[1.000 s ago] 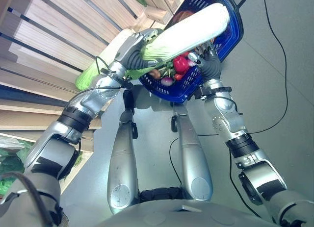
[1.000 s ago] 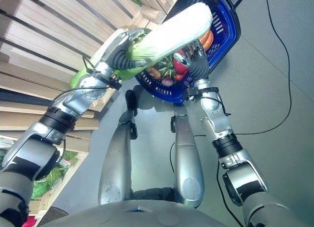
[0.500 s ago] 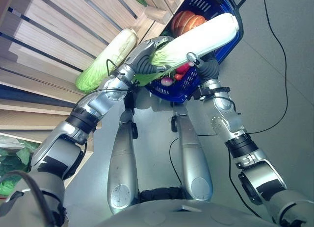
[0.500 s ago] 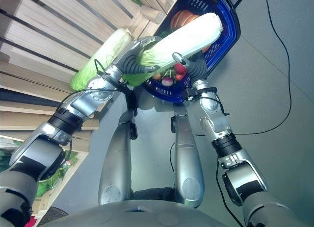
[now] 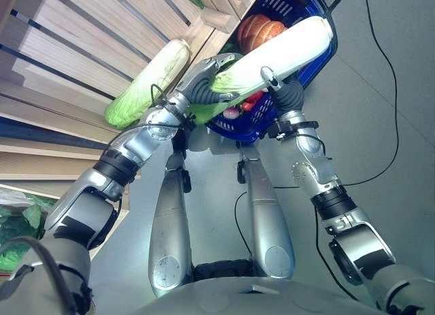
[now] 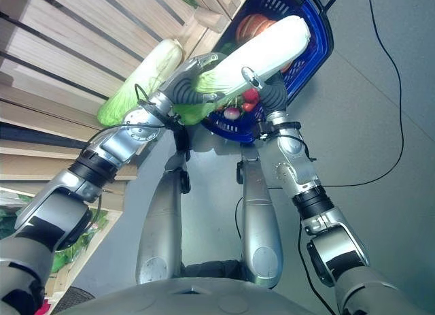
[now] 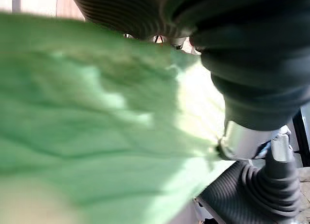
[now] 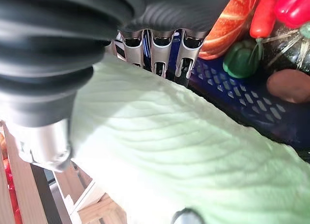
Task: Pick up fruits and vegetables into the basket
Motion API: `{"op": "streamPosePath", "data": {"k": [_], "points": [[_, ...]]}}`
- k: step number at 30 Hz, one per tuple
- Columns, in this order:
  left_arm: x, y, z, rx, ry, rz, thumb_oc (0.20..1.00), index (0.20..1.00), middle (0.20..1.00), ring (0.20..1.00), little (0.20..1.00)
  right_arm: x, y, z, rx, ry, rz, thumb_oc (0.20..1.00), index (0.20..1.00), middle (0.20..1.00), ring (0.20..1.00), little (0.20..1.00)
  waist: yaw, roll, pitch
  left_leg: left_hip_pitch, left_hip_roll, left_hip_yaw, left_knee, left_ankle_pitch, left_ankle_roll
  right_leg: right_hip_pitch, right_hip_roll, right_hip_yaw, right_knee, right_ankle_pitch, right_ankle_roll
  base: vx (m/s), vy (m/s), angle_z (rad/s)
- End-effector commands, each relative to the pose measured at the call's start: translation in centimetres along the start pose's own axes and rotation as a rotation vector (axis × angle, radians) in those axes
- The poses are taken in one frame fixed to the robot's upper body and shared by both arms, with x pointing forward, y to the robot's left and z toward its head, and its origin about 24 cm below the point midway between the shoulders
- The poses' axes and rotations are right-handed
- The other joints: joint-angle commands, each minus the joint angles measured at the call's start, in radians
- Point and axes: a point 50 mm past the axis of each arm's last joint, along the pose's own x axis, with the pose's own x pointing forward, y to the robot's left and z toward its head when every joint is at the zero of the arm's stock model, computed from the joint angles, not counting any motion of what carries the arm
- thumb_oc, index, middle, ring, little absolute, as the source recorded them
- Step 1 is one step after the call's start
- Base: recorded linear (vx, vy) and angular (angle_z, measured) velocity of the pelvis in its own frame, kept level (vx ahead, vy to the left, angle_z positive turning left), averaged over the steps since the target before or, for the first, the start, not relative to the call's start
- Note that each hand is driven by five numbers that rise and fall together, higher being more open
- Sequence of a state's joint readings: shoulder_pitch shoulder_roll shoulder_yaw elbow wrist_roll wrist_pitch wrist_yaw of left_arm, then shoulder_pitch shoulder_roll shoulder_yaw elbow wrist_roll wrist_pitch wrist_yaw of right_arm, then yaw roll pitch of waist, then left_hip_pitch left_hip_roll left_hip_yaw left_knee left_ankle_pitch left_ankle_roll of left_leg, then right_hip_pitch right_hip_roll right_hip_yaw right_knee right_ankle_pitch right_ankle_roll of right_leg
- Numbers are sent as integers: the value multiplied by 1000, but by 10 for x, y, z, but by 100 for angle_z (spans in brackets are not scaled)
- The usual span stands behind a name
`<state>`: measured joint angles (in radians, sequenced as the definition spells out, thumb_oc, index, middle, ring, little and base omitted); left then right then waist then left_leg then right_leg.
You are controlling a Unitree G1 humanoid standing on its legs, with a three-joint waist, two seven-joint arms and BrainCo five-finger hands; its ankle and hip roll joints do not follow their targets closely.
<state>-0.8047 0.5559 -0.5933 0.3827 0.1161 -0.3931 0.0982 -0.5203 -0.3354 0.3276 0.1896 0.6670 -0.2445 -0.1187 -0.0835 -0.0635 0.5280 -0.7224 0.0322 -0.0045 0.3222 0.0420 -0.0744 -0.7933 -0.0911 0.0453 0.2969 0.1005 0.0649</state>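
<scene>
Both robot hands — left robot hand (image 5: pixel 204 80), right robot hand (image 5: pixel 285 90) — clamp the cabbage (image 5: pixel 279 50) over the basket (image 5: pixel 319 53).

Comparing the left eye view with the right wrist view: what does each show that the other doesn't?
Left eye view alone: a second cabbage lying on the wooden slatted shelf, the left hand curled round the leafy end of the held cabbage, and a wider view of the blue basket.

Right wrist view alone: close up, the right hand with fingers round the cabbage, plus a green pepper and a brown potato-like item in the basket.

Shared: the held cabbage, the basket, the orange pumpkin.
</scene>
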Motion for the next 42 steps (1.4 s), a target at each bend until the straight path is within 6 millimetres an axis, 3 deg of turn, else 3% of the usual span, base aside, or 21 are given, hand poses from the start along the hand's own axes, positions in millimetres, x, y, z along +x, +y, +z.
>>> {"op": "streamPosePath", "data": {"k": [1, 5, 6, 7, 8, 30, 36, 42], "points": [[9, -4, 34, -31, -164, 12, 200, 200, 200, 200, 200, 2, 29, 34, 56, -183, 163, 200, 200, 200, 200, 200, -4, 25, -8, 9, -24, 9, -12, -9, 28, 76, 35, -49, 26, -49, 4, 0, 0, 0], [9, -2, 33, -28, -157, 19, 200, 200, 200, 200, 200, 2, 28, 35, 56, -185, 161, 200, 200, 200, 200, 200, -4, 26, -8, 6, -26, 8, -11, -8, 29, 75, 34, -50, 27, -49, 4, 0, 0, 0], [9, -2, 32, -28, -152, 27, 344, 344, 344, 344, 344, 1, 28, 35, 56, -185, 162, 200, 200, 200, 200, 200, -3, 26, -8, 5, -26, 8, -12, -8, 29, 74, 34, -50, 26, -49, 4, 0, 0, 0], [8, -3, 31, -31, -148, 29, 432, 432, 432, 432, 432, 1, 27, 34, 57, -182, 160, 200, 200, 200, 200, 200, -2, 26, -8, 10, -25, 9, -9, -14, 28, 79, 34, -50, 29, -54, 4, 0, 0, 0], [8, -2, 30, -34, -140, 47, 1000, 1000, 1000, 1000, 1000, 1, 27, 35, 55, -185, 159, 200, 200, 200, 200, 200, -2, 26, -8, 6, -26, 8, -13, -7, 29, 75, 33, -51, 26, -48, 4, 0, 0, 0], [-14, 26, 4, -101, 8, 577, 1000, 1000, 1000, 1000, 1000, 0, 24, 34, 41, -203, 100, 200, 200, 200, 200, 200, 20, 27, -8, 12, -38, -16, -17, -5, 29, 79, 33, -62, 34, -55, 0, 0, 0, 0], [-20, 35, -9, -86, 69, 641, 1000, 1000, 1000, 1000, 1000, 2, 9, 35, -19, -210, 4, 200, 200, 200, 200, 200, 21, 31, -8, 14, -39, -18, -7, -13, 26, 81, 31, -65, 45, -65, 0, 5, 2, 1], [-28, 40, -25, -87, 143, 696, 1000, 1000, 1000, 1000, 1000, 6, -20, 30, -125, -154, -135, 200, 200, 200, 200, 200, 22, 36, -8, 14, -38, -17, -6, -15, 24, 80, 30, -67, 50, -69, -1, 0, 0, 0]]}}
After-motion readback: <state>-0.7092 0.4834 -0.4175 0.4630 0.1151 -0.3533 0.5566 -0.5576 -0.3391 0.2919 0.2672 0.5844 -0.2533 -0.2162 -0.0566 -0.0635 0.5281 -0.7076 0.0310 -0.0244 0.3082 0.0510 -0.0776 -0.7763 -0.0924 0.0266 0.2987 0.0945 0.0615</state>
